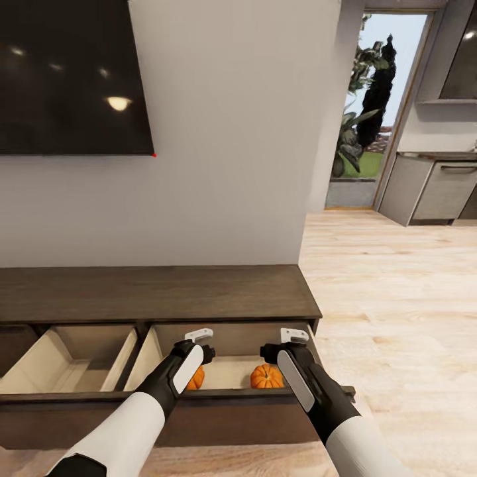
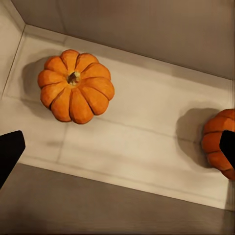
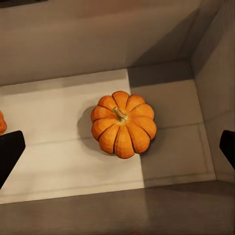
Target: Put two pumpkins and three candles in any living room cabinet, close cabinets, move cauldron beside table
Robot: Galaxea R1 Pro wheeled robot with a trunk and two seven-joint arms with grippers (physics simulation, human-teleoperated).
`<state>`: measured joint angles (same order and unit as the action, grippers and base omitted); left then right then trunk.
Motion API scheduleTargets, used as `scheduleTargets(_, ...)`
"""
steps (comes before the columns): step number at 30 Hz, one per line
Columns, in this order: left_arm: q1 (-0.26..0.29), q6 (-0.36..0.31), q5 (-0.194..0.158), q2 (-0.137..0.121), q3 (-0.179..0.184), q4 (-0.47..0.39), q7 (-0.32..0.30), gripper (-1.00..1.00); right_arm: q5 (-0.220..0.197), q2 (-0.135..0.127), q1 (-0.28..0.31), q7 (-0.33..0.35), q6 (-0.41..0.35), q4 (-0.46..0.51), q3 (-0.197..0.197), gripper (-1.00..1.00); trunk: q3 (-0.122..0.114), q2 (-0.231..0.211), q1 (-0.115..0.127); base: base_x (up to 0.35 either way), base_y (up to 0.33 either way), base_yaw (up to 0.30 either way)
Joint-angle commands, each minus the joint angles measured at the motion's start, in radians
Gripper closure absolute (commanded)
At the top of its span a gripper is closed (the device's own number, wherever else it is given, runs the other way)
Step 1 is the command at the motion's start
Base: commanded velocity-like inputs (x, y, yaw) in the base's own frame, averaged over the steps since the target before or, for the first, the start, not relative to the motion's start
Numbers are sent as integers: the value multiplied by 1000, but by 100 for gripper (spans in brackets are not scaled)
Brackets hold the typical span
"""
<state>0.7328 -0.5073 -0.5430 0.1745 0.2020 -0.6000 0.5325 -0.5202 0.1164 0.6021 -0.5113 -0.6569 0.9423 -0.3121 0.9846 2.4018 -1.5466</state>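
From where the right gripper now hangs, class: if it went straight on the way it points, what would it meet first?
Probably the pumpkin on the drawer floor, which lies nearly centred between the open fingers of the right gripper; depth is unclear.

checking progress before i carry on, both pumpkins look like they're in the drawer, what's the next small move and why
Probably lift both arms clear of the drawer. Both pumpkins lie loose on its floor, the left gripper and right gripper hang open above them, and no candles are inside yet.
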Motion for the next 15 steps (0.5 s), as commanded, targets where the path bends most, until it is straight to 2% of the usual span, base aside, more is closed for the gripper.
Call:
scheduleTargets(1, 0, -3, -8, 0, 2, -1, 9, -100, -11, -1, 1, -10, -1, 1, -2, -100, -2, -7, 4, -3, 0, 0)
scheduleTargets(5, 0, -3, -8, 0, 2, -1, 9, -100, -11, 0, 1, -10, -1, 1, -2, -100, -15, -35, 19, -19, 0, 0)
scheduleTargets(15, 0, -4, -8, 0, 2, -1, 9, -100, -11, 0, 1, -10, -1, 1, -2, -100, -46, -105, 58, -126, 0, 0)
